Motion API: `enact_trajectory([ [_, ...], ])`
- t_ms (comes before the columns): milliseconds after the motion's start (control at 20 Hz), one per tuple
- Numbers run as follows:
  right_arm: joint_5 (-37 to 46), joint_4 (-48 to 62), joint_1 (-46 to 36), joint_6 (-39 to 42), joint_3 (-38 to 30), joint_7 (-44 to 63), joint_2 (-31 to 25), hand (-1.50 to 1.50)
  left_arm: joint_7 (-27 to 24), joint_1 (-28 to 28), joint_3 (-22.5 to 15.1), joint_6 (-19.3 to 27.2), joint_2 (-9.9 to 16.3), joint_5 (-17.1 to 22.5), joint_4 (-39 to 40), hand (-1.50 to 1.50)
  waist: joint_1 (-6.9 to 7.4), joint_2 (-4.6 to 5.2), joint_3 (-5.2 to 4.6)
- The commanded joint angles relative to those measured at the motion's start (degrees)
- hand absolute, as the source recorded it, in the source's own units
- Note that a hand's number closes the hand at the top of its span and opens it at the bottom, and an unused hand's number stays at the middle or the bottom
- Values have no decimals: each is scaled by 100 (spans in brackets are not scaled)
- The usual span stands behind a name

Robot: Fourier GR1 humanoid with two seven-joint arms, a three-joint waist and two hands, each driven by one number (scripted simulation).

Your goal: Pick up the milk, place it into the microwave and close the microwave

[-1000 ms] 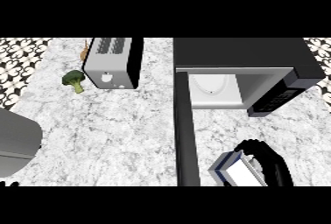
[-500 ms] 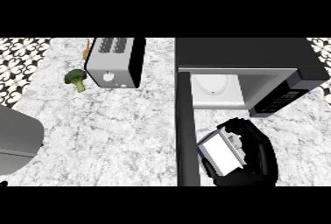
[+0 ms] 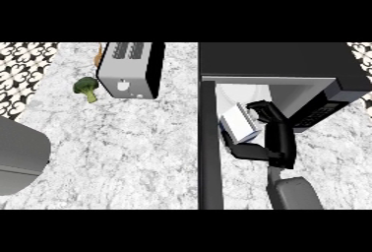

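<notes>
The milk carton (image 3: pixel 238 123), white with a bluish side, is held tilted just in front of the microwave's white cavity (image 3: pixel 245 92). My right hand (image 3: pixel 274 140) is shut on it, thumb and fingers curled round its right side and bottom, with the grey forearm (image 3: pixel 296 194) rising from the lower edge. The black microwave (image 3: pixel 283 59) stands at the back right, its control panel (image 3: pixel 325 107) on the right. Its door (image 3: pixel 209 147) is swung open and shows edge-on as a dark strip left of the carton. My left hand does not show.
A silver toaster (image 3: pixel 131 69) stands at the back, left of the microwave, with a broccoli floret (image 3: pixel 87 89) beside it on the marble counter (image 3: pixel 123 147). A large grey rounded shape (image 3: pixel 20 157) fills the left edge.
My right hand has carried the milk carton from the lower right, away from me, up to the mouth of the open microwave. Nothing else moved.
</notes>
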Motion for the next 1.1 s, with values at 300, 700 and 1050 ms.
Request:
enact_trajectory([
  [300, -365, 2634, -1099, 452, -983, -1377, -58, 150, 429, -256, 228, -66, -130, 46, -116, -150, 2, 11, 5],
  [700, -180, 4837, -2784, 517, -1664, -2524, -694, 150, 267, -536, 308, -292, -108, 7, 416, -150, 120, 52, 8],
  [1050, 201, 6036, -3590, -465, -1747, -3215, -439, 150, 509, -801, 461, -277, -27, 100, 395, -150, 166, 72, 10],
])
